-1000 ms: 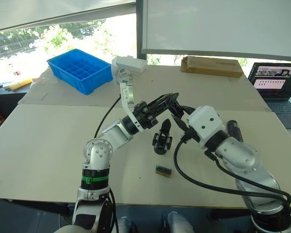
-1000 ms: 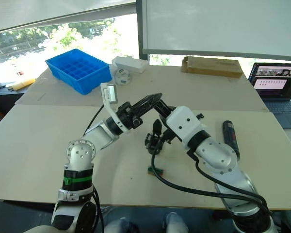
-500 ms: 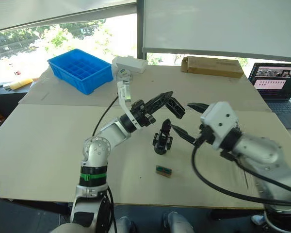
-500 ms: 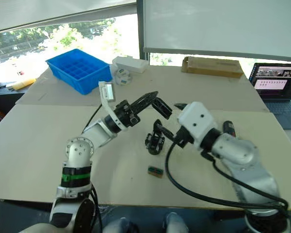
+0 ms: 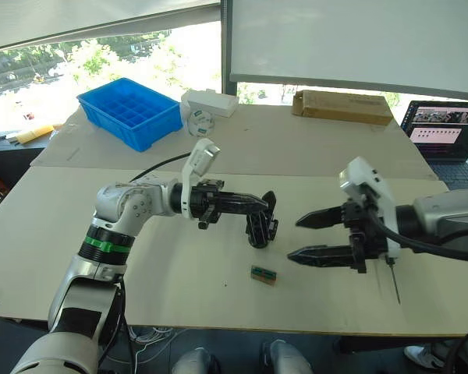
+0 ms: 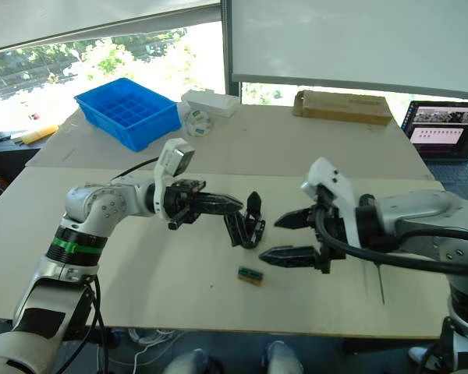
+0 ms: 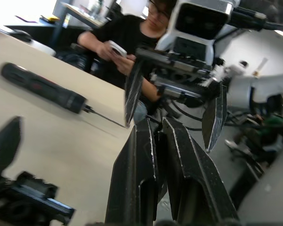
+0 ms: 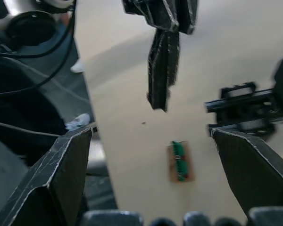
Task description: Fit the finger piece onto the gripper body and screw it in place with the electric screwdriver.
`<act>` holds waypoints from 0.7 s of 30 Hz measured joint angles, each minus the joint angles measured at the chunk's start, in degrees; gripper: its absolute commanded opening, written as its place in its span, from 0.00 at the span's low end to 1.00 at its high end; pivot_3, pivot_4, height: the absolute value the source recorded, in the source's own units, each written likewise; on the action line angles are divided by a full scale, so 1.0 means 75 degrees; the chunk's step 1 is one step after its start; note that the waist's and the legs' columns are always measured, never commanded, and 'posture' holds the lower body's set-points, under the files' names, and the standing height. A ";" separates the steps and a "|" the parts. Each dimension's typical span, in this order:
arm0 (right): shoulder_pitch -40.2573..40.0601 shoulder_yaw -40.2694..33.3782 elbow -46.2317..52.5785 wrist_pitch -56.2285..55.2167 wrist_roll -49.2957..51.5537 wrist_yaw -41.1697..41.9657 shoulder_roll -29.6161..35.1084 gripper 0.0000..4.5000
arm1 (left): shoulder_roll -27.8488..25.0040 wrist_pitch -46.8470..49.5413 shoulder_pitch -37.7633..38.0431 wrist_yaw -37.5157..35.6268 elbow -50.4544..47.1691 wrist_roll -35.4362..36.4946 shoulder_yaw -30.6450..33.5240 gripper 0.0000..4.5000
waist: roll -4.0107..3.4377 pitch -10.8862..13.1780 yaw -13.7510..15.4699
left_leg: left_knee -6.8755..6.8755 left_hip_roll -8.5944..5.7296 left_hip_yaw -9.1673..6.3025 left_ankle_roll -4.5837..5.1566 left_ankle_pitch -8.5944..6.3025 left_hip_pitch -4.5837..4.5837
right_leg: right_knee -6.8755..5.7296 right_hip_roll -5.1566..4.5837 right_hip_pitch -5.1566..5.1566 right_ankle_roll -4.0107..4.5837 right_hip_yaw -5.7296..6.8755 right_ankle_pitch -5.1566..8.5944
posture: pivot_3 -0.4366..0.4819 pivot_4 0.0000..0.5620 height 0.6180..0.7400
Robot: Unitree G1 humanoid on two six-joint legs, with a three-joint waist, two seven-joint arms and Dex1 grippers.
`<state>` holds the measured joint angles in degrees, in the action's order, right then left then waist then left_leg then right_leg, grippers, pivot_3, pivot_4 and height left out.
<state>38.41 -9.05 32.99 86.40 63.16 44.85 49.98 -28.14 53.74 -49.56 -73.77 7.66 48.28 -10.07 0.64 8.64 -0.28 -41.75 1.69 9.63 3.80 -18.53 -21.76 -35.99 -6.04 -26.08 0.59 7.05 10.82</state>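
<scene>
Black gripper body (image 5: pixel 260 227) stands upright at mid-table, with the left gripper (image 5: pixel 259 203) closed on a black finger piece, its tips just left of it. Right gripper (image 5: pixel 304 238) hangs released, fingers spread wide, right of the body. Electric screwdriver (image 7: pixel 41 88) lies on the table's right side; a green-and-tan block (image 5: pixel 263 274) lies nearer.

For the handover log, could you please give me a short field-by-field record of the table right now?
Left hand: shut on a black finger piece, tips close to the gripper body
Right hand: open, above the table, holding nothing
Gripper body: on the table between the hands, one finger pointing up
Electric screwdriver: lying on the table on the robot's right
Green-and-tan block: on the table, nearer the robot than the gripper body
Blue tray: far left of the table
</scene>
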 measured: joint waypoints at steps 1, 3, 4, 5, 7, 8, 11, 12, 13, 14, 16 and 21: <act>0.0106 0.0054 -0.0077 0.0159 0.0119 -0.0179 -0.0193 0.99 | 0.0022 0.0027 0.0001 -0.0044 -0.0014 -0.0005 -0.0012 0.00 | 0.0000 0.0000 0.0000 | 0.0000 0.0000 -0.0001 0.0000 0.0000 -0.0003 | -0.0002 0.0000 -0.0004 0.0000 0.0001 0.0000 | 0.48 0.27 1.00; 0.0364 0.0163 -0.0231 0.0424 0.0315 -0.0593 -0.0756 0.99 | 0.0019 0.0116 -0.0009 -0.0140 -0.0089 -0.0069 -0.0082 0.00 | 0.0000 0.0000 -0.0007 | -0.0001 0.0001 0.0000 0.0000 0.0000 -0.0002 | -0.0007 0.0002 -0.0005 0.0001 0.0001 0.0000 | 0.48 0.27 1.00; 0.0459 0.0250 -0.0277 0.0561 0.0389 -0.0805 -0.1012 0.99 | 0.0013 0.0184 -0.0010 -0.0187 -0.0166 -0.0117 -0.0144 0.00 | -0.0001 0.0000 -0.0020 | -0.0001 0.0001 0.0000 0.0000 0.0001 -0.0002 | -0.0007 0.0004 -0.0004 0.0001 0.0002 0.0000 | 0.48 0.27 1.00; 0.0478 0.0357 -0.0280 0.0664 0.0466 -0.1042 -0.1229 0.99 | 0.0025 0.0217 0.0003 -0.0233 -0.0282 -0.0129 -0.0229 0.00 | -0.0001 0.0000 -0.0034 | -0.0001 0.0001 0.0000 -0.0001 0.0001 -0.0005 | -0.0009 0.0005 -0.0007 0.0001 0.0003 0.0000 | 0.48 0.27 1.00; 0.0483 0.0560 -0.0329 0.0741 0.0509 -0.1392 -0.1367 0.99 | 0.0018 0.0259 0.0045 -0.0262 -0.0403 -0.0130 -0.0242 0.00 | -0.0001 0.0000 -0.0029 | -0.0001 -0.0001 0.0000 0.0000 0.0001 -0.0008 | -0.0008 0.0004 -0.0007 0.0000 0.0004 0.0000 | 0.48 0.27 1.00; 0.0487 0.0594 -0.0377 0.0745 0.0564 -0.1534 -0.1406 0.99 | 0.0016 0.0286 0.0068 -0.0263 -0.0440 -0.0130 -0.0241 0.00 | -0.0001 0.0000 -0.0024 | -0.0002 -0.0004 0.0000 0.0000 0.0001 -0.0008 | -0.0008 0.0001 -0.0007 -0.0001 0.0004 0.0000 | 0.48 0.27 1.00; 0.0539 0.0701 -0.0547 0.0750 0.0769 -0.1975 -0.1547 0.99 | 0.0015 0.0368 0.0146 -0.0259 -0.0554 -0.0129 -0.0234 0.00 | -0.0001 0.0000 -0.0033 | -0.0002 -0.0005 0.0001 0.0000 0.0001 -0.0007 | -0.0008 0.0001 -0.0006 -0.0003 0.0003 0.0000 | 0.48 0.27 1.00; 0.0547 0.0728 -0.0587 0.0751 0.0788 -0.2111 -0.1613 0.99 | 0.0018 0.0381 0.0163 -0.0256 -0.0617 -0.0127 -0.0232 0.00 | -0.0001 0.0000 -0.0039 | -0.0001 -0.0005 0.0001 0.0000 0.0001 -0.0006 | -0.0008 0.0002 -0.0006 -0.0003 0.0003 0.0000 | 0.48 0.27 1.00; 0.0547 0.0762 -0.0600 0.0751 0.0835 -0.2224 -0.1666 0.99 | 0.0027 0.0393 0.0168 -0.0252 -0.0645 -0.0127 -0.0232 0.00 | -0.0001 0.0000 -0.0042 | -0.0001 -0.0004 0.0001 0.0000 0.0001 -0.0006 | -0.0008 0.0003 -0.0006 -0.0003 0.0003 0.0000 | 0.48 0.27 1.00; 0.0547 0.0802 -0.0625 0.0752 0.0919 -0.2328 -0.1708 0.99 | 0.0028 0.0408 0.0180 -0.0248 -0.0670 -0.0127 -0.0232 0.00 | -0.0001 0.0000 -0.0049 | -0.0001 -0.0004 0.0001 -0.0001 0.0001 -0.0005 | -0.0008 0.0004 -0.0007 -0.0003 0.0003 0.0000 | 0.48 0.27 1.00; 0.0546 0.0817 -0.0676 0.0755 0.1065 -0.2503 -0.1729 0.99 | 0.0027 0.0445 0.0264 -0.0246 -0.0761 -0.0127 -0.0231 0.00 | -0.0001 0.0000 -0.0058 | -0.0001 -0.0004 0.0001 -0.0001 0.0001 -0.0004 | -0.0008 0.0005 -0.0006 -0.0003 0.0003 0.0000 | 0.48 0.27 1.00; 0.0544 0.0817 -0.0732 0.0755 0.1323 -0.2764 -0.1729 0.66 | 0.0024 0.0503 0.0363 -0.0236 -0.0768 -0.0129 -0.0224 0.00 | -0.0001 0.0000 -0.0053 | -0.0001 -0.0004 0.0002 -0.0001 0.0001 -0.0005 | -0.0009 0.0005 -0.0006 -0.0004 0.0002 0.0000 | 0.48 0.27 1.00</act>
<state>42.49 -2.92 27.49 92.07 73.09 24.12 37.02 -27.96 57.51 -46.83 -75.53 1.90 47.31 -11.76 0.63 8.64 -0.68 -41.76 1.66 9.64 3.79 -18.52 -21.79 -36.06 -6.01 -26.12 0.57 7.06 10.82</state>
